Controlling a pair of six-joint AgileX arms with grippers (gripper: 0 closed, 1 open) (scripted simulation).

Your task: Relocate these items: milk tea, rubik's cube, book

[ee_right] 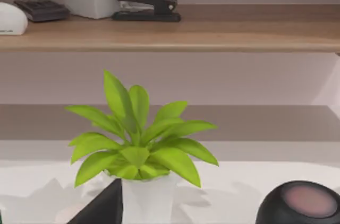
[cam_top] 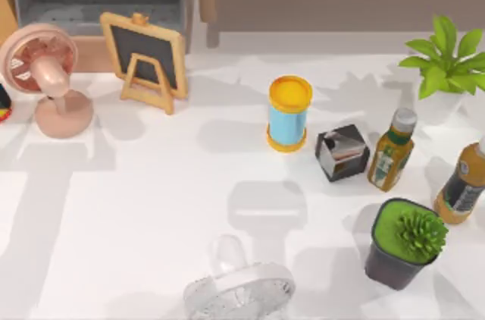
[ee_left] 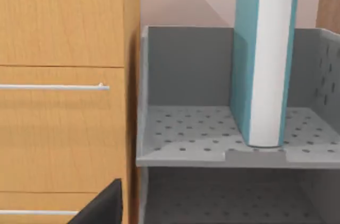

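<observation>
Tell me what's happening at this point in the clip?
Nothing is being handled at this moment. The book stands upright on the upper tier of a grey perforated rack, seen from the left wrist camera. On the table sit a yellow-lidded blue canister, a dark grey cube, two bottles, a pink fan, a small chalkboard easel and potted plants. The right wrist camera faces a leafy plant below a wooden shelf.

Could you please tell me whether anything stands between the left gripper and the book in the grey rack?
Nothing visible does. In the left wrist view the book stands upright on the upper shelf of the grey rack, whose open front faces the camera. The wooden drawers stand beside the rack, not before the book.
</observation>
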